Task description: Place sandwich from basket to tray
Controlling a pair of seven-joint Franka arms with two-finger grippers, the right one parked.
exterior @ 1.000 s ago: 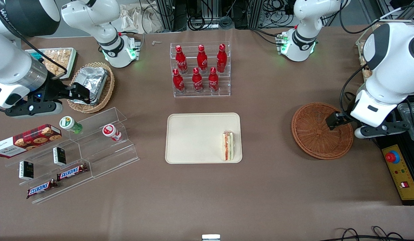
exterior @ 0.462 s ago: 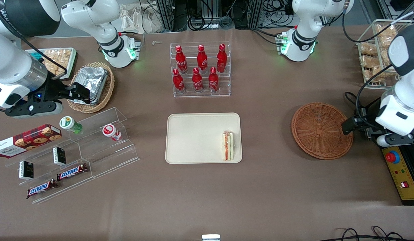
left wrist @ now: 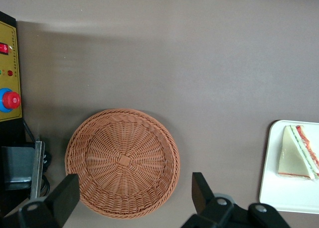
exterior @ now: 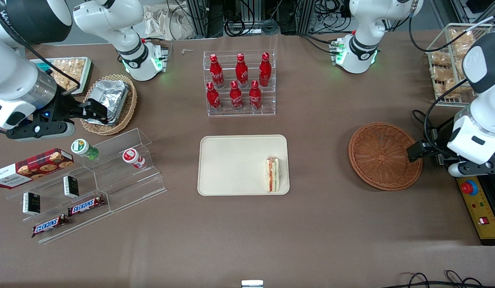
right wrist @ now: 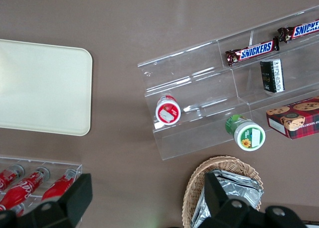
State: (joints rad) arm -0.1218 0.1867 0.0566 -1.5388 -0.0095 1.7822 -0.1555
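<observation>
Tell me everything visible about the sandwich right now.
The sandwich is a small triangular wedge of pale white bread with red-orange and green filling showing along one edge. It stands on its edge on the cream tray, close to the rim on the side toward the reddish-brown basket, which holds nothing. Only the tray touches it. The gripper hangs over the basket's edge with jaws open, well clear of the sandwich.
</observation>
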